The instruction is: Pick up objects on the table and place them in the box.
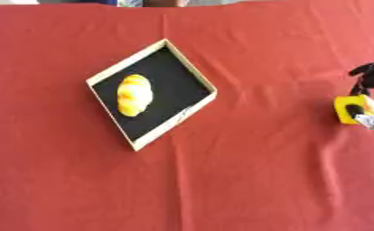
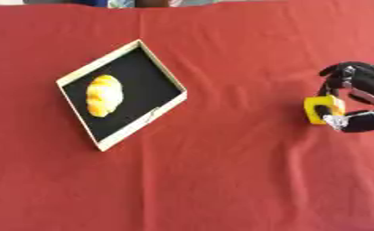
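Tablecloth (image 2: 222,180), red, is covering the whole table. Right hand (image 2: 362,101) is reaching in from the right edge, fingers and thumb curling around a yellow block (image 2: 320,108) just above the cloth. Box (image 2: 79,74), shallow with pale rim and black floor, is sitting further back at left, holding a yellow-orange bread roll (image 2: 104,95). Left hand is showing nowhere.

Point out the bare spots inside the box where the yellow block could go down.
In the box, the black floor right of the bread roll, toward the right corner, is bare, as is the near corner below it. The left half is taken by the roll. The right hand grips the yellow block.
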